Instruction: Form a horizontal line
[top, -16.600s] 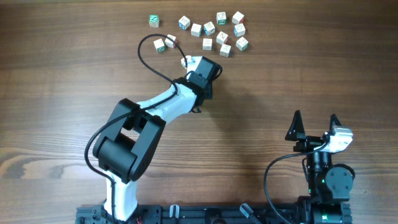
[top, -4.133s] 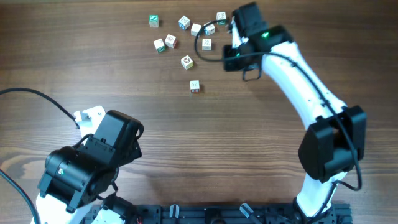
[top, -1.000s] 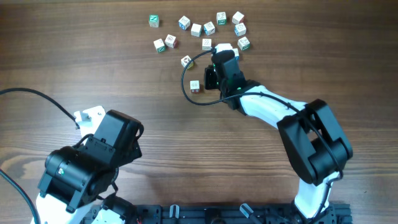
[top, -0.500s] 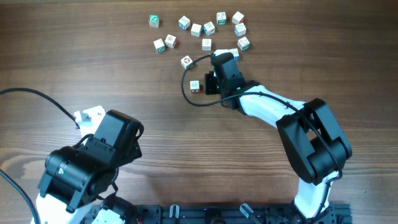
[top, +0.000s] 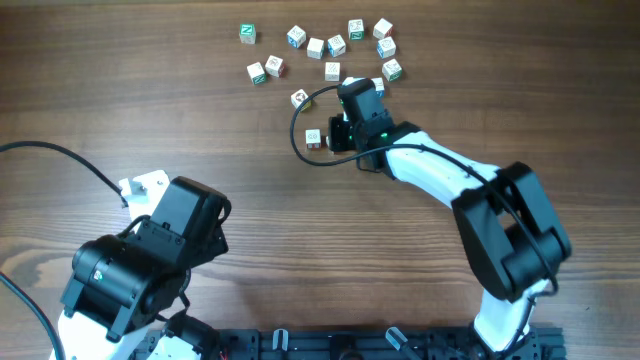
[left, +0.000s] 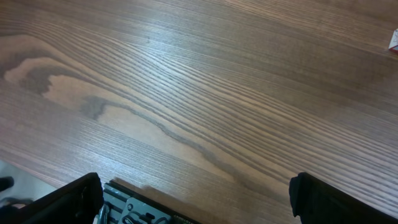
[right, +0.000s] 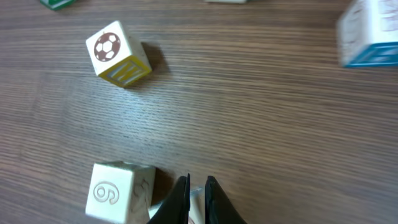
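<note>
A white cube marked with what looks like 50 lies on the table. Close by its right side is a second white cube (right: 196, 206), mostly hidden under my right gripper (right: 198, 180) (top: 338, 135). That gripper's thin fingers stand almost together above it, with only a slit between them and nothing gripped. These two cubes lie side by side, and I cannot tell if they touch. A soccer-ball cube (right: 118, 53) (top: 299, 98) sits apart, farther back. My left gripper (left: 199, 208) is open over bare wood at the near left, holding nothing.
Several loose white cubes (top: 336, 44) are scattered along the table's far edge, one with blue marks (right: 370, 34). The right arm (top: 450, 180) reaches across from the near right. The left arm (top: 150, 260) is folded at the near left. A red-marked cube edge (left: 393, 40) shows at the frame's right edge.
The right gripper's jaws have narrowed to a slit, and it has moved down and far across to the cube marked with what looks like 50. The left arm has risen and swung back to the near left.
</note>
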